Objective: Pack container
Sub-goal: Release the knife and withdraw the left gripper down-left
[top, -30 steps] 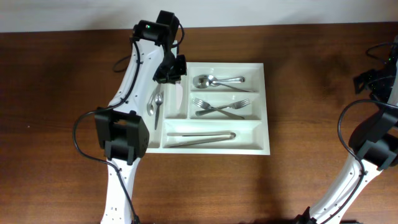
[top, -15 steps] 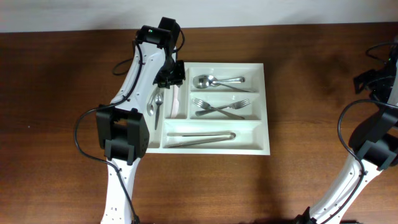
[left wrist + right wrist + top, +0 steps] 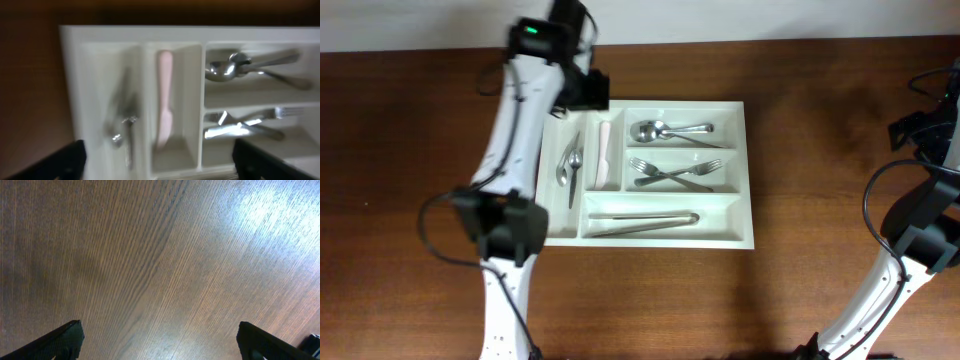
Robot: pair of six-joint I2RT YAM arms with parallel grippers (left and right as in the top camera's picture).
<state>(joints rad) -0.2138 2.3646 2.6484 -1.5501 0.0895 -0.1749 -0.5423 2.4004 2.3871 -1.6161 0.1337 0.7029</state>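
Observation:
The container (image 3: 748,180) is a white compartment tray in the middle of the table. Its two narrow left slots hold metal spoons (image 3: 570,162) and a pale pink knife (image 3: 603,155). The long compartments hold more spoons (image 3: 670,130), crossed forks (image 3: 672,172) and tongs (image 3: 642,222). My left gripper (image 3: 585,95) hovers open above the tray's far left corner, holding nothing. The left wrist view looks down on the tray rim (image 3: 67,75) and the pink knife (image 3: 165,95), blurred, between my spread left gripper (image 3: 160,167) fingers. My right gripper (image 3: 160,340) is open over bare wood.
The right arm (image 3: 920,230) stands at the table's right edge, well away from the tray. Brown wooden tabletop (image 3: 820,300) surrounds the tray on all sides. A pale wall runs along the far edge.
My left gripper has opened and let go of the pink knife, which now lies in the second narrow slot. It has risen and pulled back toward the far edge. The right arm is unchanged.

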